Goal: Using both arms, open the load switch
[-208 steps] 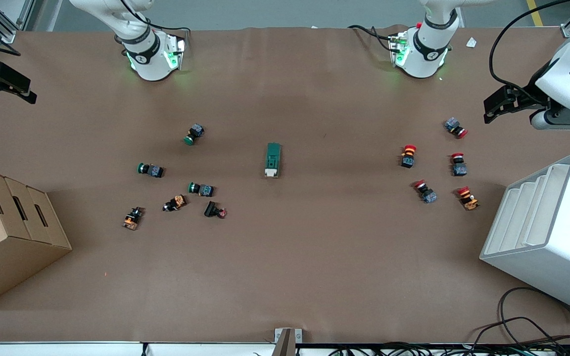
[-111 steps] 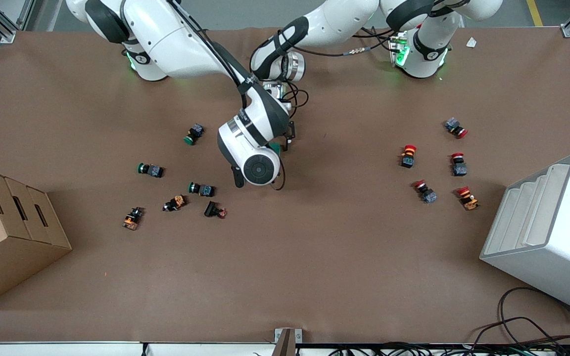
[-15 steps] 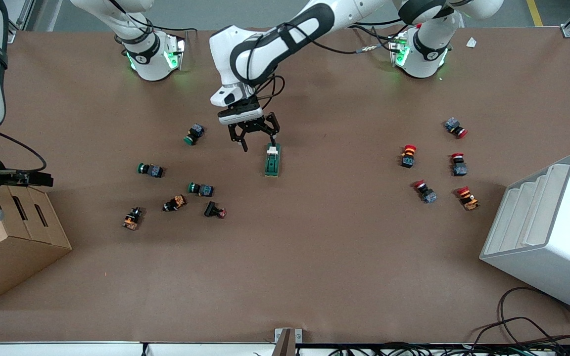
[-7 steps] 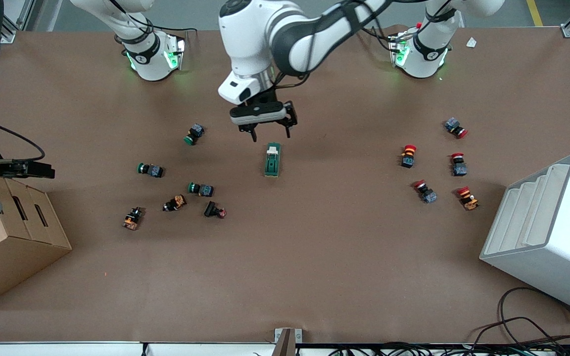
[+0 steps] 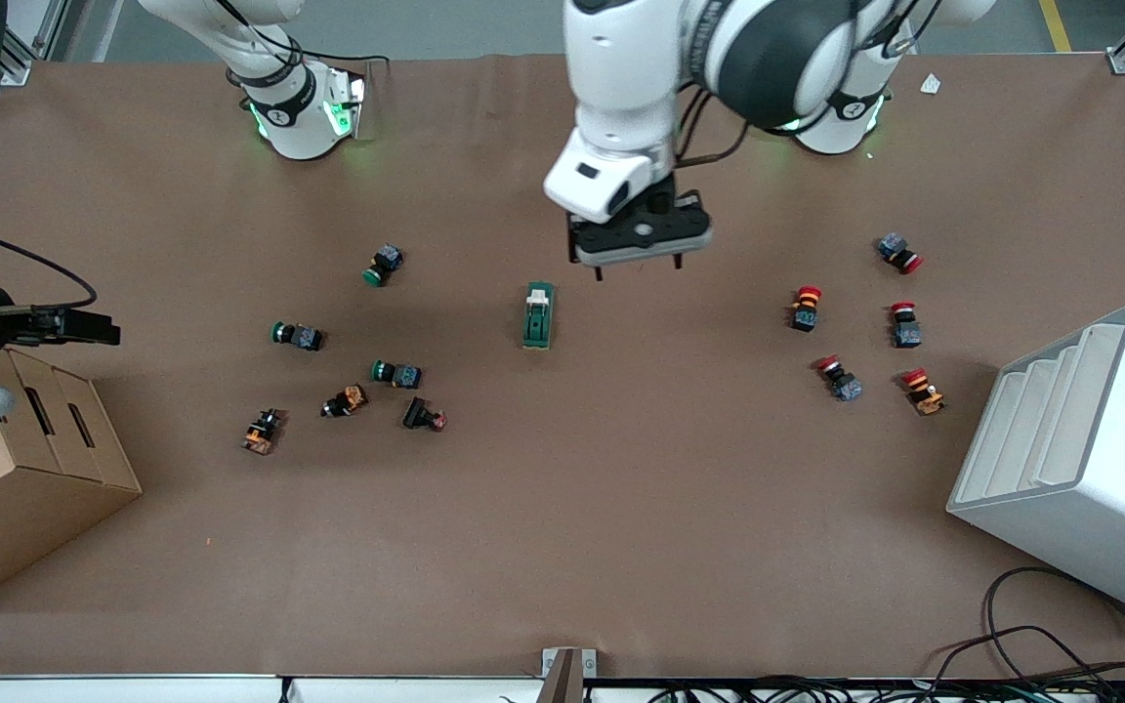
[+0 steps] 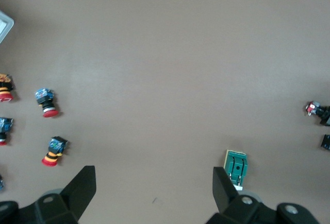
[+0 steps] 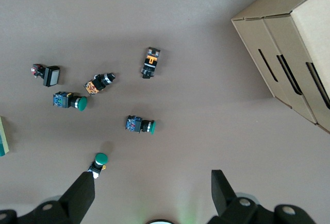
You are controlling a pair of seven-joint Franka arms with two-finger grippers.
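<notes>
The load switch is a dark green block lying flat in the middle of the table, its white toggle at the end nearer the robots' bases. My left gripper hangs open and empty over bare table beside the switch, toward the left arm's end. The left wrist view has the switch next to one finger, outside the open left gripper. My right gripper waits at the right arm's end, over the table beside the cardboard box. In its wrist view the right gripper is open and empty.
Several green and orange push buttons lie toward the right arm's end, several red ones toward the left arm's end. A cardboard box and a white slotted rack stand at the table's two ends.
My left gripper has moved away from the switch toward the left arm's end. The white toggle, at the switch's near end 14 s ago, sits at the end nearer the bases.
</notes>
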